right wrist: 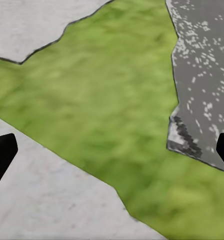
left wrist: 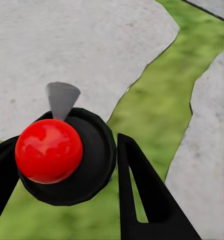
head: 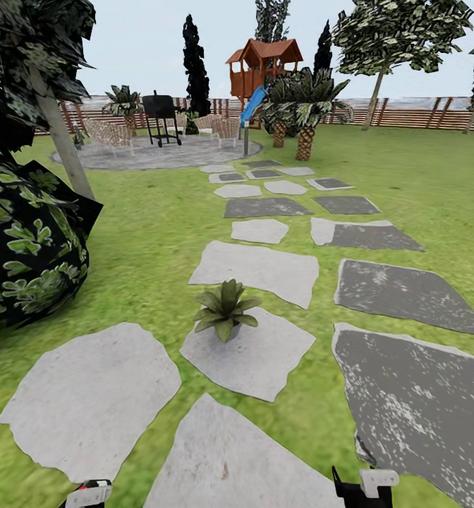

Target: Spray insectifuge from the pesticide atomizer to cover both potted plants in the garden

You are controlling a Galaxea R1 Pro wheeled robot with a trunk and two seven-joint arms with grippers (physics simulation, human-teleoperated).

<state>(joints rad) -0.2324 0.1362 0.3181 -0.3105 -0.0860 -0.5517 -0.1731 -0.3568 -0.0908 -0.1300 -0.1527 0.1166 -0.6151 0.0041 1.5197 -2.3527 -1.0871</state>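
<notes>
In the left wrist view, the pesticide atomizer shows from above: a round black top with a red ball and a grey nozzle. My left gripper is shut on it, a black finger on each side. Ahead in the head view, one potted plant with pointed green leaves stands on a light stone slab. The left gripper and right gripper sit at the bottom edge, well short of the plant. The right gripper is open over grass, with nothing between its fingers.
Grey stone slabs lead across the lawn to a round paved patio with chairs and a black grill. A big dark leafy bush and a tree trunk stand at left. Palms, a playhouse and a wooden fence lie beyond.
</notes>
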